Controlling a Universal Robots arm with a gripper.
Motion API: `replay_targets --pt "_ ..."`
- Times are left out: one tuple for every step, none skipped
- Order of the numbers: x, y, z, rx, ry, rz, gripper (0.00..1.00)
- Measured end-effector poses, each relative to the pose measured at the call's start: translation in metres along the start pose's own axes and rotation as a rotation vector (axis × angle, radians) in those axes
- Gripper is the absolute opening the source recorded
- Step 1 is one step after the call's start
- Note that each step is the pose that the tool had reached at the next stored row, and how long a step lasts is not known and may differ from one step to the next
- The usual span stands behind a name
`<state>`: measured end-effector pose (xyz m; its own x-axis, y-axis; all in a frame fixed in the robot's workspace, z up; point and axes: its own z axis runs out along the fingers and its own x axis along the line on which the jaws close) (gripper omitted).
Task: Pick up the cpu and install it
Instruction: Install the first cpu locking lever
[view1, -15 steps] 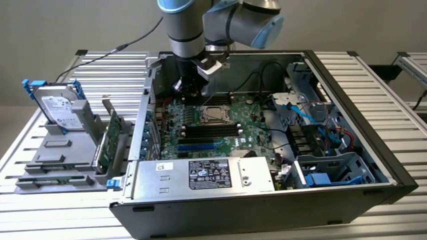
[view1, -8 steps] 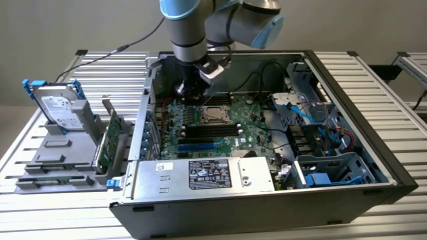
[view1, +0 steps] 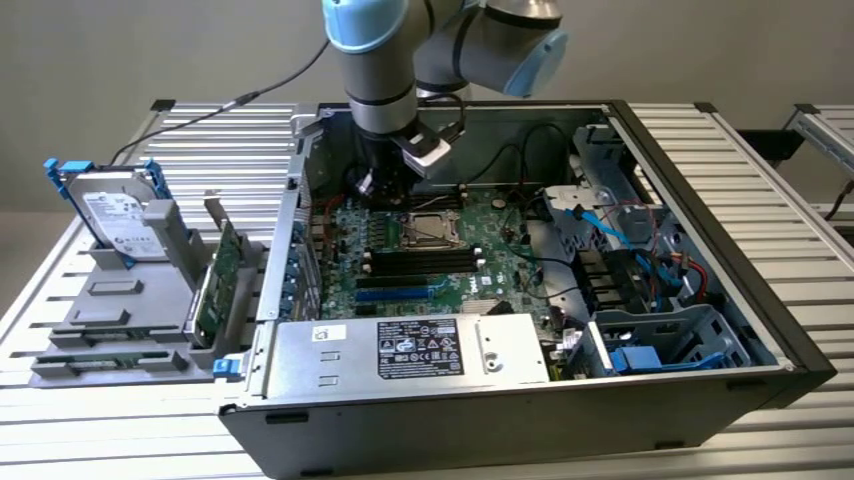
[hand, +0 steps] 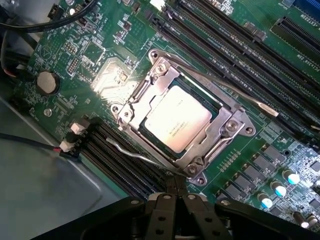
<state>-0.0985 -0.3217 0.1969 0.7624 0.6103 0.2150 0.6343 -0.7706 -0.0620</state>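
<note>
Flat square silver-topped cpu (hand: 177, 119) seated within metal socket frame (hand: 232, 125) on green motherboard (hand: 95, 55); black gripper (hand: 175, 192) hovering beside the frame, fingers pressed together, empty.

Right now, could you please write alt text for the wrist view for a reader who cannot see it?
A silver square cpu sits in the metal socket frame on a green motherboard. The shut tool hangs just off the socket's corner, holding nothing. Black memory slots run along both sides of the socket.
</note>
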Motion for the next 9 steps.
replay_targets --pt "0.0002 0.0003 0.0005 0.0068 0.0066 0.001 0.11" --pt "0.0005 0.0011 0.0007 0.0153 0.0141 0.002 0.11" --pt "0.001 0.0018 0.0008 0.0252 0.0219 0.004 0.11" --pt "0.0015 0.0028 0.0007 0.0342 0.0291 0.005 0.11" --pt "0.0016 0.0036 0.0007 0.0416 0.0353 0.007 0.11" --pt "0.0016 0.0041 0.0007 0.0477 0.0404 0.008 0.11" --pt "0.0015 0.0043 0.0005 0.0542 0.0458 0.009 0.11" --pt "0.0016 0.0042 -0.0002 0.0602 0.0505 0.01 0.11" --pt "0.0018 0.0041 -0.0015 0.0646 0.0543 0.011 0.11"
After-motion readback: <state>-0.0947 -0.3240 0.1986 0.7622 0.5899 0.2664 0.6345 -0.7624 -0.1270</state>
